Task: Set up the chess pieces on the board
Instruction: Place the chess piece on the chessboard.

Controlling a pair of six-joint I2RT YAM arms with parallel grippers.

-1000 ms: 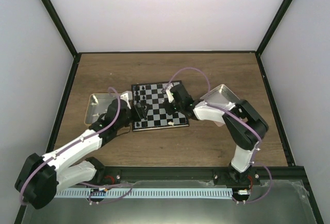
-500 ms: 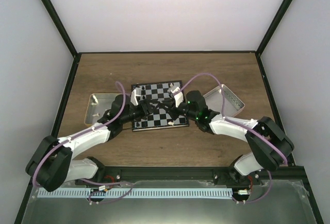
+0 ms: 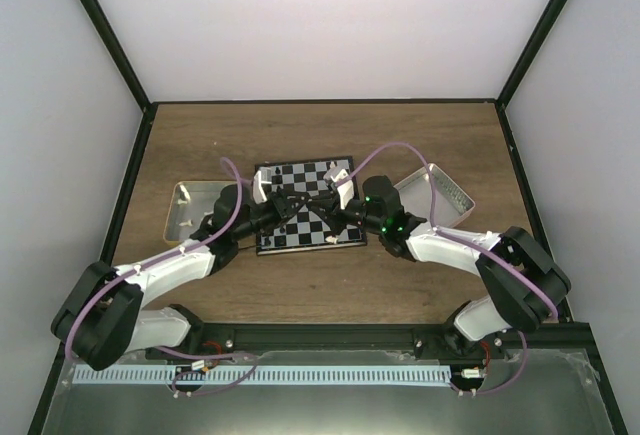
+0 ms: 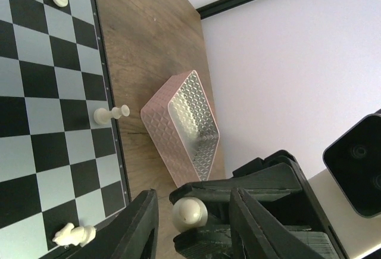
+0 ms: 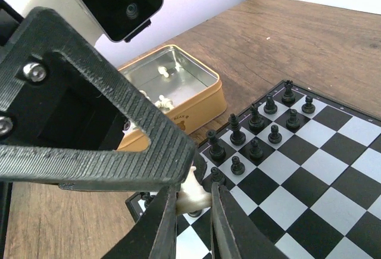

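Two sets of jaws: meet above chessboard [image 5: 309, 169], a handover I judge.
Right jaws: pinch white piece [image 5: 193, 198], held in air.
Left jaws: straddle it, not touching.
Risk: if I release early, piece drops onto black pieces [image 5: 255, 133].

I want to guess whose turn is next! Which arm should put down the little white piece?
Left, probably. The right gripper pinches the white piece above the board; the left gripper has its fingers beside it, not touching yet.
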